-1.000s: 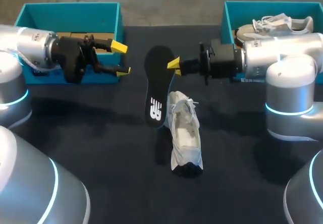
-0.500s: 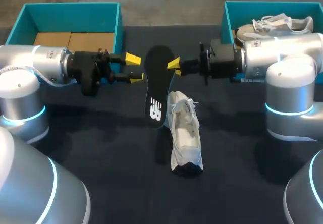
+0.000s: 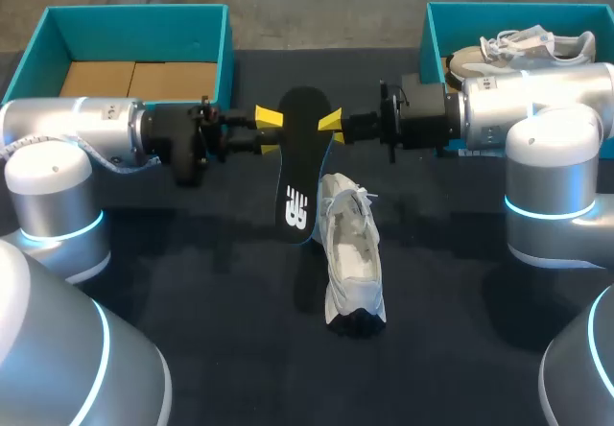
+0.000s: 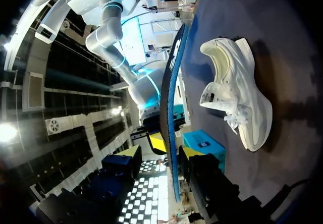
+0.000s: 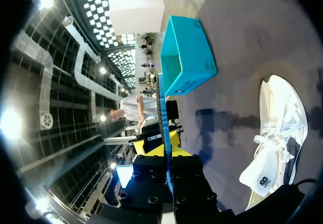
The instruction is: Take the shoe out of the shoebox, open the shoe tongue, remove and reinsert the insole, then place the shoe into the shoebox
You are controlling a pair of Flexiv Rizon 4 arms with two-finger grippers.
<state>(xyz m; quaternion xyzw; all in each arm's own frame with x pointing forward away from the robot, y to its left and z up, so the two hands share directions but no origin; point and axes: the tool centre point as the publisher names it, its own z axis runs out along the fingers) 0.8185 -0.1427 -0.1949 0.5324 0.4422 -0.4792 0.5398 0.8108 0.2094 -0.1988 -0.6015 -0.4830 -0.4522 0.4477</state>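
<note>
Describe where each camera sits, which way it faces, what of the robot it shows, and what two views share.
Head view: fixed above and behind the robot, looking down on the table; left arm and right arm enter from the sides.
Left wrist view: on the left wrist, facing along its open jaws, the black insole edge-on between them.
Right wrist view: on the right wrist, facing along jaws shut on the insole, toward a teal shoebox.
Shared: both wrist views show the white shoe.

The insole sits between left claw and right claw, the shoe on the table just before it.
</note>
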